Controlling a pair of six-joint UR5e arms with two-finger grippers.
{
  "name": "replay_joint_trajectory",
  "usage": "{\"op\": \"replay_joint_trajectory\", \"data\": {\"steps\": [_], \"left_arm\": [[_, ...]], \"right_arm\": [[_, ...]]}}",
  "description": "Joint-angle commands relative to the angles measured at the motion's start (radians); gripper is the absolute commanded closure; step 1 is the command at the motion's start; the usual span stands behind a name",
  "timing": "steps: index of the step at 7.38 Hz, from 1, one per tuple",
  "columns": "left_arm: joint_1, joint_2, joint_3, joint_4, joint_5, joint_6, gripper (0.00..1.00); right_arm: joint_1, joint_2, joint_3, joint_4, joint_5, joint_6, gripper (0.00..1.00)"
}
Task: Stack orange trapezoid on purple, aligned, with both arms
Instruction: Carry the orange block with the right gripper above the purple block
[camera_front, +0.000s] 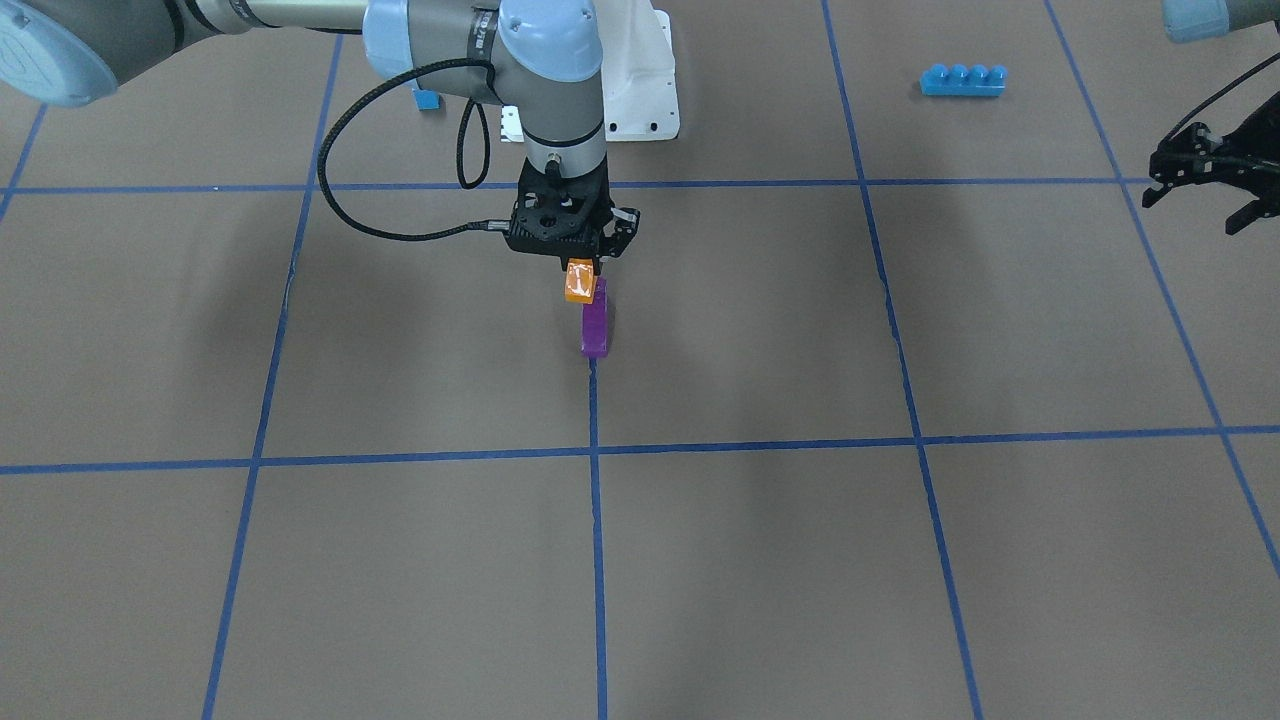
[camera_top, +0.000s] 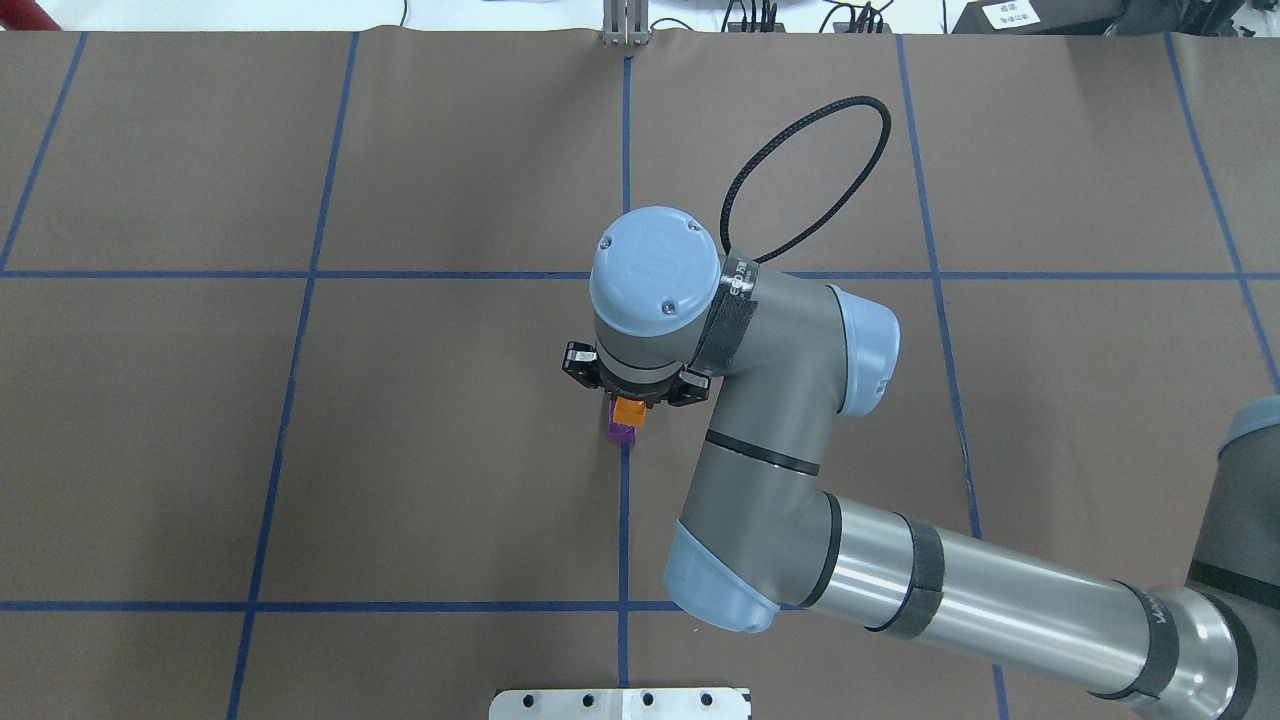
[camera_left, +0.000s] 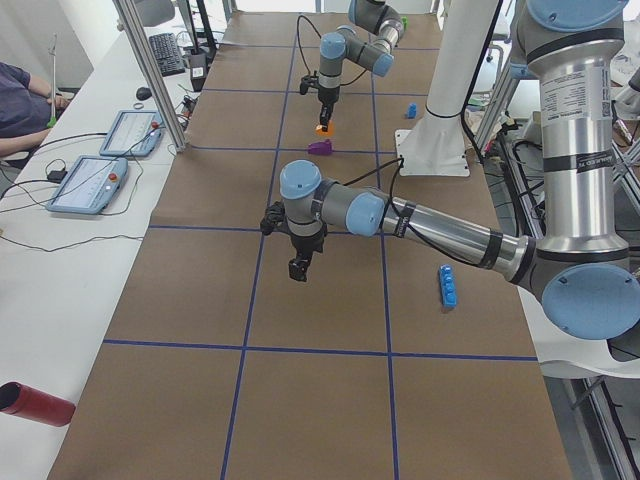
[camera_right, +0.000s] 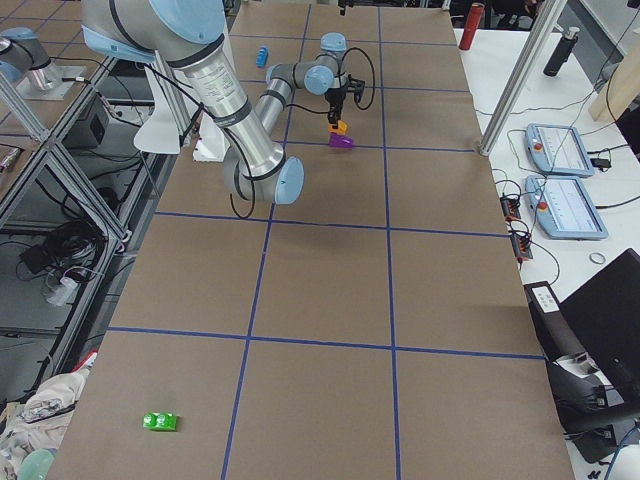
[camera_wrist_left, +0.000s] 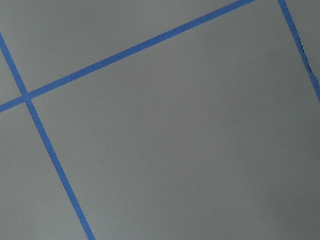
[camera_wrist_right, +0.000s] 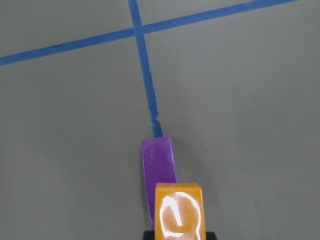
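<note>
Small blue brick (camera_front: 428, 99): left of centre in the front-facing view, on the table (camera_front: 750, 560) beside the white pedestal (camera_front: 645, 90).
Right arm (camera_front: 555, 80): reaches down over the table's middle, wrist vertical.
Right gripper (camera_front: 582, 268): points straight down, jaws clamped on the orange trapezoid.
Orange trapezoid (camera_front: 580, 282): glossy orange and small, with a white glare ring on the face turned to the wrist camera. It is held off the table, just over the purple's end nearer the robot; the side views show a slim gap between them.
Purple (camera_front: 594, 328): glossy purple, narrow and elongated from above, with one sloped side visible in the left side view. It lies on the table, on a blue tape line (camera_front: 597, 540).
Long blue brick (camera_front: 963, 80): four studs, well apart to the right.
Left gripper (camera_front: 1195, 205): at the right edge, raised, fingers spread with nothing between them.
</note>
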Motion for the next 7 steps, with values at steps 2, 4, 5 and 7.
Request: {"op": "replay_joint_trajectory", "data": {"steps": [2,4,5,7], "left_arm": [[0.0,0.0,0.0,0.0,-0.002,0.0,0.0],[0.0,-0.002,0.0,0.0,-0.002,0.0,0.0],[0.0,-0.002,0.0,0.0,-0.002,0.0,0.0],[0.002,-0.002,0.002,0.0,-0.002,0.0,0.0]], "right_arm": [[-0.018,0.004,-0.014,0.002,-0.038,0.001,1.0],[-0.023,0.004,-0.02,0.002,-0.044,0.001,1.0],[-0.025,0.004,-0.02,0.002,-0.047,0.001,1.0],[-0.025,0.006,-0.022,0.004,-0.048,0.001,1.0]]}}
